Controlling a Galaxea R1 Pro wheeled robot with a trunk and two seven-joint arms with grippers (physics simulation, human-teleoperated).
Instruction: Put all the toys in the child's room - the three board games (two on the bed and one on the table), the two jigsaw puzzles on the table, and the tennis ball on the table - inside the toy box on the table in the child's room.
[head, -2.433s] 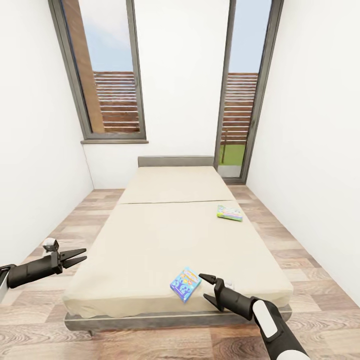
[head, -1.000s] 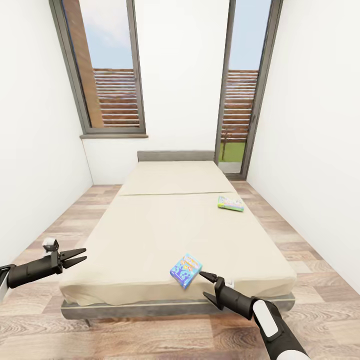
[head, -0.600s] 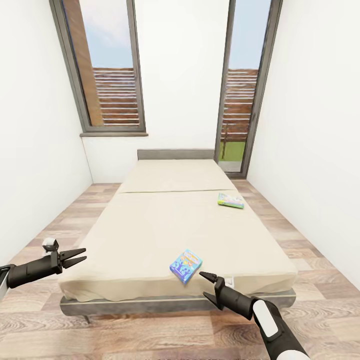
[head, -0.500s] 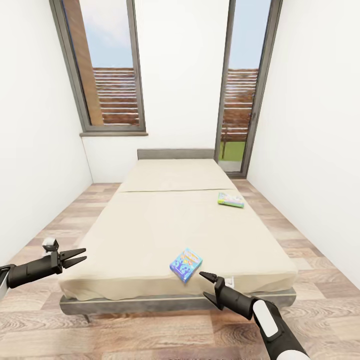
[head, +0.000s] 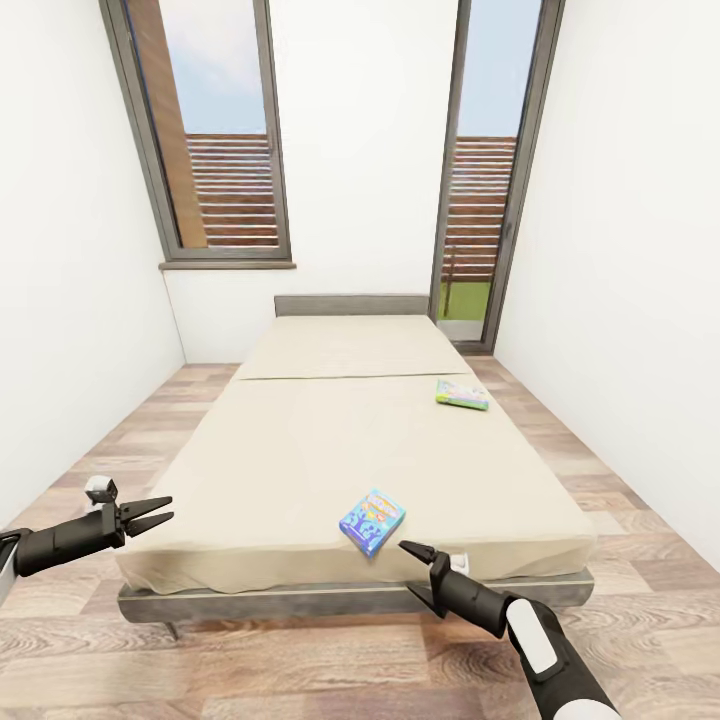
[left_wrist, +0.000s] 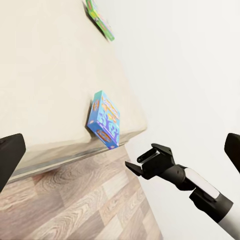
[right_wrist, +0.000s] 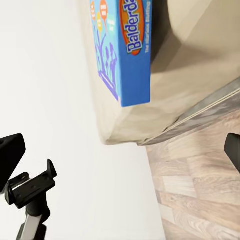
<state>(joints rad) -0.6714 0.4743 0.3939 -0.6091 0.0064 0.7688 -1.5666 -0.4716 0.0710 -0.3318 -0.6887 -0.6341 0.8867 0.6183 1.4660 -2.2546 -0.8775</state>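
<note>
Right wrist view, blue board game (right_wrist: 125, 50) cut off, lettering partial

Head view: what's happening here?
The robot stands at the foot of the long beige bed. Two board games lie on the mattress: a blue printed flat box near the foot edge, and a green-edged flat box farther up toward the right side. The right gripper is open, just short of the blue box, not touching it. The left gripper is open, off the bed's left corner, holding nothing.
</note>
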